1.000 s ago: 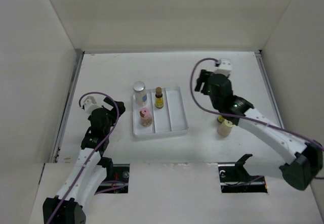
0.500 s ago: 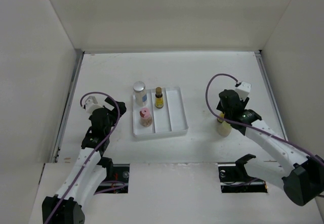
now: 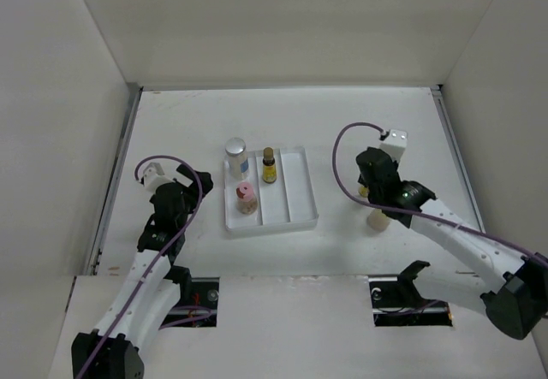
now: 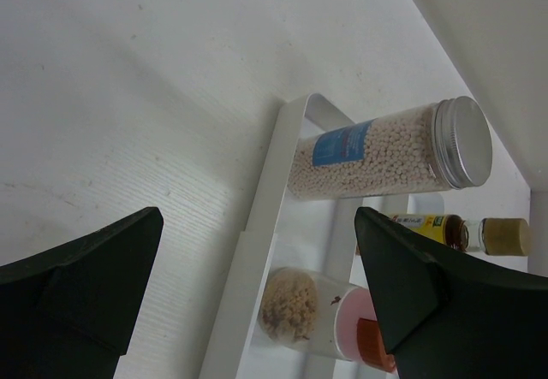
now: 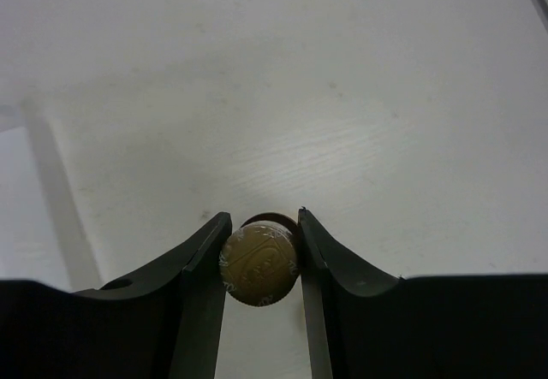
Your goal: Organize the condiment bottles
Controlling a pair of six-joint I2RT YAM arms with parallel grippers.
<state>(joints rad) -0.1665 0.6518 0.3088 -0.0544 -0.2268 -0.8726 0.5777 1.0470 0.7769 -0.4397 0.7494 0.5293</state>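
My right gripper (image 5: 262, 216) is shut on the gold cap of a dark brown bottle (image 5: 259, 262) that is lifted off the table; both fingers touch the cap's sides. From above, the right gripper (image 3: 370, 192) covers most of that bottle. The squat cream bottle (image 3: 377, 219) stands just in front of it. In the white tray (image 3: 296, 192) stand the clear silver-capped bottle (image 3: 236, 156), a second dark brown bottle (image 3: 269, 166) and the pink-capped bottle (image 3: 246, 198). My left gripper (image 3: 185, 179) is open and holds nothing, left of the tray. It faces the clear bottle (image 4: 390, 148) and the pink-capped bottle (image 4: 317, 310).
The tray's right compartment (image 3: 300, 182) holds nothing. White walls (image 3: 77, 97) close the table in on the left, back and right. Both arm bases sit at the near edge.
The right wrist has swung from behind the two loose bottles to above them. Its jaws have closed on the dark brown bottle's cap. The left arm has not moved.
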